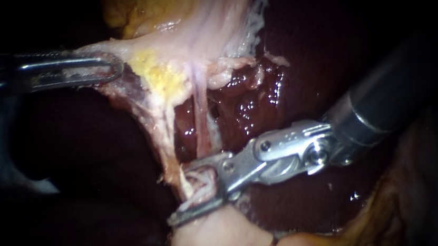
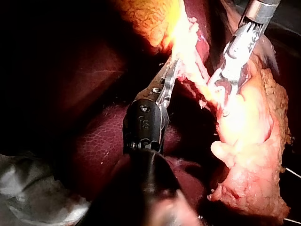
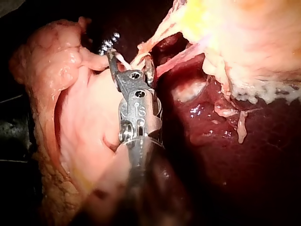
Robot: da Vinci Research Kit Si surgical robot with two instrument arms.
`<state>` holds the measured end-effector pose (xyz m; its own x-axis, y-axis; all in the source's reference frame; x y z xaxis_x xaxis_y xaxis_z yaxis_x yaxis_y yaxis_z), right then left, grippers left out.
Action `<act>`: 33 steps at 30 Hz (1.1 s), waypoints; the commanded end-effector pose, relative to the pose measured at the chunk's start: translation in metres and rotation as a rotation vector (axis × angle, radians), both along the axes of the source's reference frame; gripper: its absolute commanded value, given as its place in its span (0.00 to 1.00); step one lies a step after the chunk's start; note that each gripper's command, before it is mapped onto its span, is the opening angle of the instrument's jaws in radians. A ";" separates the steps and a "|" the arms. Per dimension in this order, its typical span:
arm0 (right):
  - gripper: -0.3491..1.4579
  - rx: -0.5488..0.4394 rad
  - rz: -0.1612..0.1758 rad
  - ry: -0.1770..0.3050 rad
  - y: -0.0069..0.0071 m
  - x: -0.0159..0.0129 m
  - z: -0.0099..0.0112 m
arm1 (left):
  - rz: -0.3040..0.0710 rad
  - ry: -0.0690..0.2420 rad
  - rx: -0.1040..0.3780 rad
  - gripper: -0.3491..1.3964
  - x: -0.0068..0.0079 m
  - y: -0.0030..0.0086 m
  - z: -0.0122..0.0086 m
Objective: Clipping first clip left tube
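Feeling of left tube (image 1: pixel 199 185): probably soft, slippery, easy to tear.
Right instrument (image 1: pixel 180 194): jaws apart around it, low down.
Left instrument (image 1: pixel 112 69): jaws clamped on pale tissue (image 1: pixel 133 52).

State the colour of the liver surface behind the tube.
Dark, glossy red-brown liver, clearest in the endoscope view.

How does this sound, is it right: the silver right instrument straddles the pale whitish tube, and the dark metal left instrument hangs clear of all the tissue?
One part is wrong. The dark metal left instrument is not clear of the tissue: the endoscope view shows its tip gripping the edge of the pale whitish membrane. The rest stands: the silver right instrument straddles the pale whitish tube.
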<state>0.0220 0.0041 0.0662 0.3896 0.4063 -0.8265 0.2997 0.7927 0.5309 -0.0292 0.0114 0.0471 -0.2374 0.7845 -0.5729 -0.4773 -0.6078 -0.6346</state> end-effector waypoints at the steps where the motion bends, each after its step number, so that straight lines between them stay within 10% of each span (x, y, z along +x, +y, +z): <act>1: 0.43 0.003 0.002 -0.005 -0.0001 0.0003 0.0000 | 0.000 0.000 0.000 0.00 0.0000 0.0000 0.0000; 18: 0.42 0.073 0.025 0.015 -0.0021 0.0023 -0.0019 | 0.000 0.000 0.000 0.00 -0.0001 0.0001 0.0000; 33: 0.41 0.172 -0.028 0.027 -0.0039 0.0030 -0.0045 | 0.001 0.000 0.000 0.00 0.0000 0.0002 0.0001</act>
